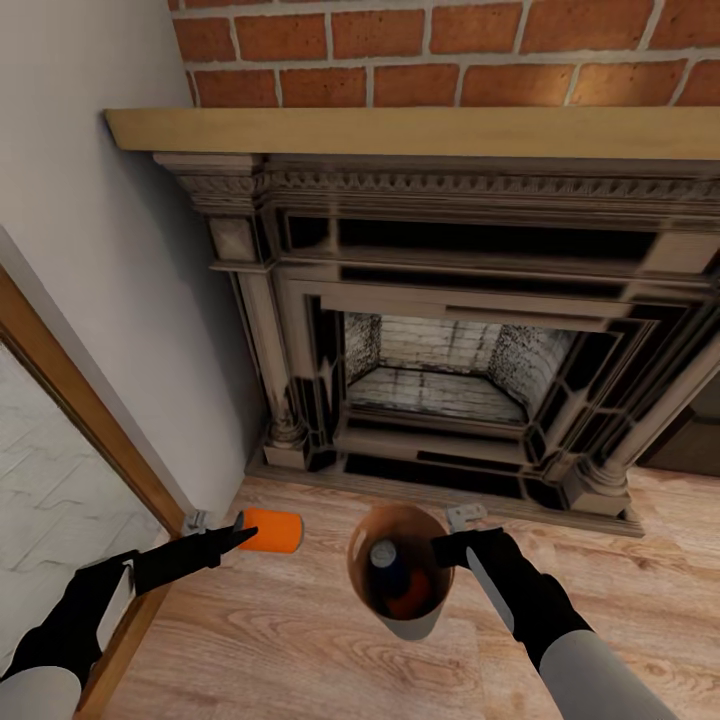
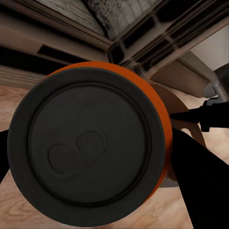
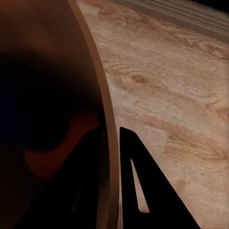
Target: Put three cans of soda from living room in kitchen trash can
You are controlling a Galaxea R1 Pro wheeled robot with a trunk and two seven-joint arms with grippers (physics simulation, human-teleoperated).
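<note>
Left pincer (image 1: pixel 236 537): clamped on the small orange soda can (image 1: pixel 272 530), held sideways beside the bin (probably for tipping in).
Right pincer (image 1: pixel 441 548): pinching the rim of the brown tapered bin (image 1: pixel 412 624), steadying it.
Inside bin: dark blue can (image 1: pixel 384 556), apparently an orange one below.

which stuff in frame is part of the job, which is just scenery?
Job:
- orange can, in left pincer
- bin, rim gripped by right pincer
- blue can and second orange can inside the bin

Scenery:
- fireplace
- mantel shelf
- brick wall
- wood floor
</note>
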